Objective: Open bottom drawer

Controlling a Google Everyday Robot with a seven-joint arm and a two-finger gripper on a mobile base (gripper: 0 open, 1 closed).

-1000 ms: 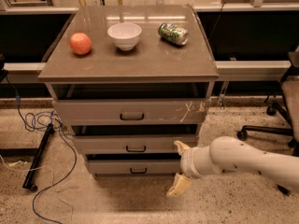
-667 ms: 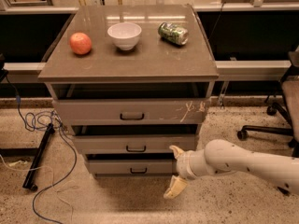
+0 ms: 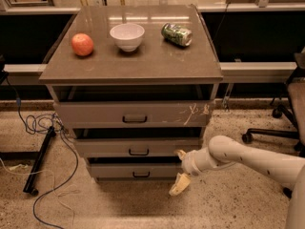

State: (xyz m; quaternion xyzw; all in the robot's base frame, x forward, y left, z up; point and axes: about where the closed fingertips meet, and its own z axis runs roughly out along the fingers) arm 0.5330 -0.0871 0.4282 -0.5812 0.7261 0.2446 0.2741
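Sitting lowest in the cabinet (image 3: pixel 131 63), under two wider ones: bottom drawer (image 3: pixel 114 170), closed. Hanging just beside its right end, gripper (image 3: pixel 180 170), fingers (image 3: pixel 179 185) standing wide apart, holding nothing. Lying on top: apple (image 3: pixel 82 44), bowl (image 3: pixel 127 36), can (image 3: pixel 177 34).

gripper (image 3: pixel 176 172): is seen just off the right end of the bottom drawer (image 3: pixel 114 170), fingers spread apart | black bar handle (image 3: pixel 141 174): is set at front centre, untouched | cabinet top (image 3: pixel 143 63): apple (image 3: pixel 82 44) is placed near left edge, white bowl (image 3: pixel 127 36) at back centre, green can (image 3: pixel 177 34) is laid on its side toward back right corner
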